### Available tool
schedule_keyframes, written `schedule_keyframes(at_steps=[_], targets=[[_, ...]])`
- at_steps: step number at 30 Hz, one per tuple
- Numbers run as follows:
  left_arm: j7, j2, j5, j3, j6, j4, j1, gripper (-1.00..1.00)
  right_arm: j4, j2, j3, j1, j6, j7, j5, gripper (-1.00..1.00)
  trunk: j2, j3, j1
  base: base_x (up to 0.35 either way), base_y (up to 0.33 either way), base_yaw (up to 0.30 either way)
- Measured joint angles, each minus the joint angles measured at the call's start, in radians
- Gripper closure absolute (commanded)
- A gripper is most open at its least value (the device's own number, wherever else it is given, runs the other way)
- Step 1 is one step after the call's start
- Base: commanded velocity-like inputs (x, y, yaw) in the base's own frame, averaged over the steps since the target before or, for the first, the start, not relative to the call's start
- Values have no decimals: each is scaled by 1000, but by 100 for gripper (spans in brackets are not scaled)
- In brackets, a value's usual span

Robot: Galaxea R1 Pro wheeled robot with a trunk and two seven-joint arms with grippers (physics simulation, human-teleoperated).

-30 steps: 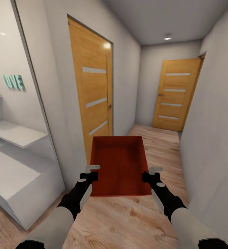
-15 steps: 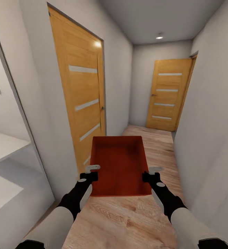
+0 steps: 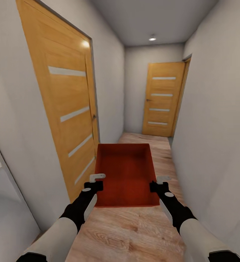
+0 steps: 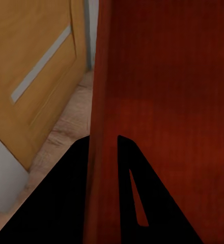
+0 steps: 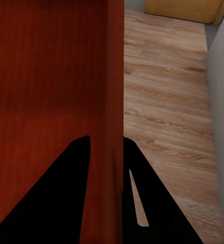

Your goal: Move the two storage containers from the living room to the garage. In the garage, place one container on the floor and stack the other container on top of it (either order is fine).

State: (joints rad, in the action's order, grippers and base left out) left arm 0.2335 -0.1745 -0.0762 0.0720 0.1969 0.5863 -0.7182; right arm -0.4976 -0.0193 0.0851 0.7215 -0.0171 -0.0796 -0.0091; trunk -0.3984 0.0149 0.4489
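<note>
Carrying one bin point(image 3: 126, 171) down a hallway, both pincers apparently clamp its side walls; garage stacking remains.

Head camera faces down the corridor; each wrist camera sits close against the container point(image 3: 125, 174) wall, all three sharing it.

A light wood plank floor point(image 3: 134, 229) ran the length of a narrow hallway, its boards pale with darker grain streaks, reaching from beneath the camera to the foot of the far orange-brown wooden door point(image 3: 163, 99). It met plain grey-white walls point(image 3: 214, 138) on both sides. In the right wrist view the planks point(image 5: 168, 112) showed as bare boards.
</note>
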Motion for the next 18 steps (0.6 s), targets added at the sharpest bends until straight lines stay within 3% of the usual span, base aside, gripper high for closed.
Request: schedule_keyframes(at_steps=[18], targets=[[0, 0, 0, 0, 1, 1, 0, 100, 0, 0, 0, 0, 0, 0, 0, 100, 0, 0, 0, 323, 120, -242]])
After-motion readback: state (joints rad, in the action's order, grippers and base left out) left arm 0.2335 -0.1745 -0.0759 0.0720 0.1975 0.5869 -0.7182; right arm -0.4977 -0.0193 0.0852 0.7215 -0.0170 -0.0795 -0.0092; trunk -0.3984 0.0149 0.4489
